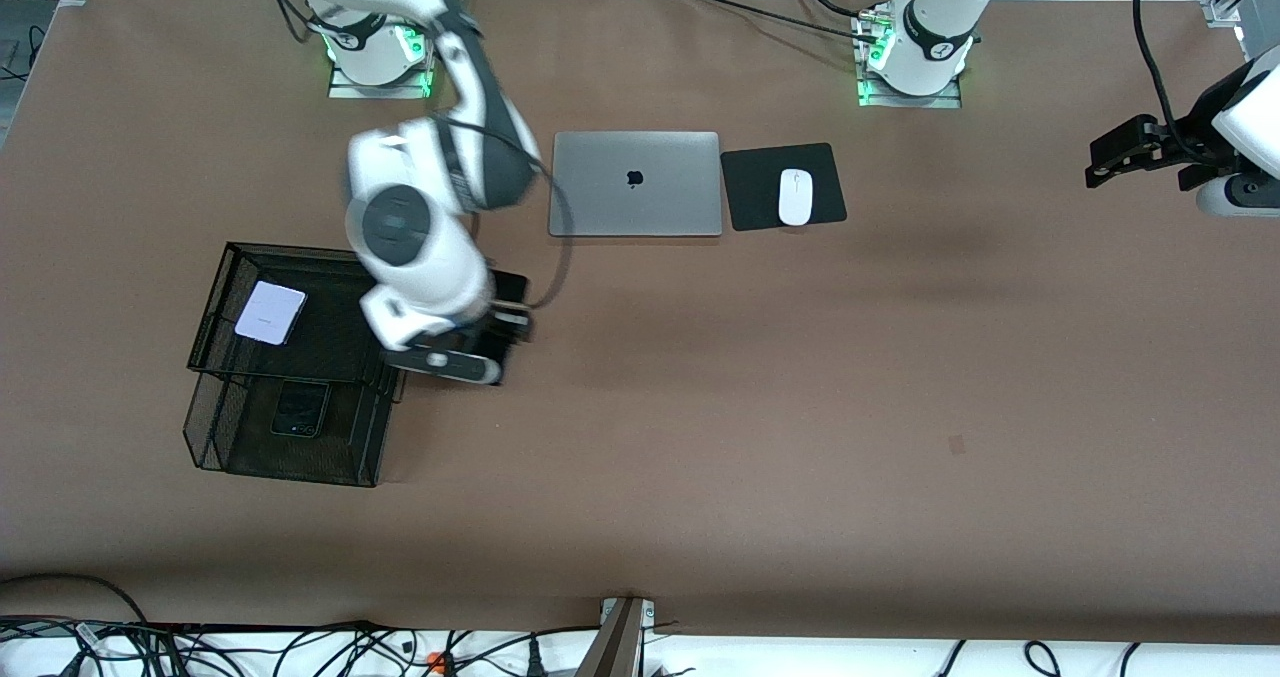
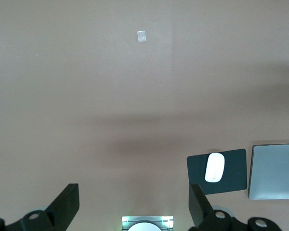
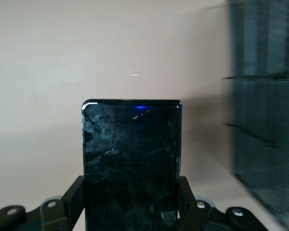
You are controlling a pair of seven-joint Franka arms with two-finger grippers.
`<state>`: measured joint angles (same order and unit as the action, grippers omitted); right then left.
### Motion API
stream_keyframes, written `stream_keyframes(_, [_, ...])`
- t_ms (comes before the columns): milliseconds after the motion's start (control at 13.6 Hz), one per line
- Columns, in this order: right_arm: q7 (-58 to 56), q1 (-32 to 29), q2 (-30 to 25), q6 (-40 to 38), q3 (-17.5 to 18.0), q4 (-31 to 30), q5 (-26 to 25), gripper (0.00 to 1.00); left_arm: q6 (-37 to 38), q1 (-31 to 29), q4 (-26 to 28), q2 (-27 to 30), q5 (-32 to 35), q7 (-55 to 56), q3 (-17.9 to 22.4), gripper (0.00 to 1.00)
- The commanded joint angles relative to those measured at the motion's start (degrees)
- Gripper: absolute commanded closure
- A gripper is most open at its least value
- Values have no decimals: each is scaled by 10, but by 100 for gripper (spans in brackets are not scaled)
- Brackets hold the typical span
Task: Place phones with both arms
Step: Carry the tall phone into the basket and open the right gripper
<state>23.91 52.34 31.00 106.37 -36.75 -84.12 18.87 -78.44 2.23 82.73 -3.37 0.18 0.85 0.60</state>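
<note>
Right gripper point(image 3: 131, 202) clamped on long black rectangular phone point(image 3: 131, 159) just beside the black wire-mesh tray point(image 1: 215, 297) — left gripper point(image 2: 134, 204) spread wide, waiting above bare brown table point(image 2: 111, 96).

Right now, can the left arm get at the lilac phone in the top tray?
Probably not easily. The left gripper waits open at its own end of the table, and the right gripper, shut on a black phone, stands beside the tray holding the lilac phone.

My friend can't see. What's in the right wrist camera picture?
The right gripper is shut on a long black phone, its dark glass screen filling the middle of the picture. Under it is plain brown table, with a black mesh basket blurred at one edge.
</note>
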Motion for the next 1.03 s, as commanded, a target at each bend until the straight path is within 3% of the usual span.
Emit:
stream_keyframes(0, [-83, 4, -67, -13, -46, -76, -3, 100, 0, 0, 9, 13, -13, -4, 4, 0])
stream_keyframes(147, [-122, 4, -107, 22, -67, -148, -15, 100, 0, 0, 9, 13, -13, -3, 4, 0])
stream_keyframes(294, [-166, 4, -142, 109, -80, -236, -26, 100, 3, 0, 9, 13, -13, -4, 1, 0])
stream_keyframes(441, [-205, 4, -150, 171, -90, -288, -25, 100, 4, 0, 9, 13, -13, -4, -2, 0])
stream_keyframes(735, [-240, 3, -147, 252, -96, -339, -23, 100, 4, 0, 9, 13, -13, -4, -3, 0])
stream_keyframes(955, [-244, -7, -137, 275, -97, -342, -21, 100, 5, 0, 9, 13, -13, -4, -2, 0])
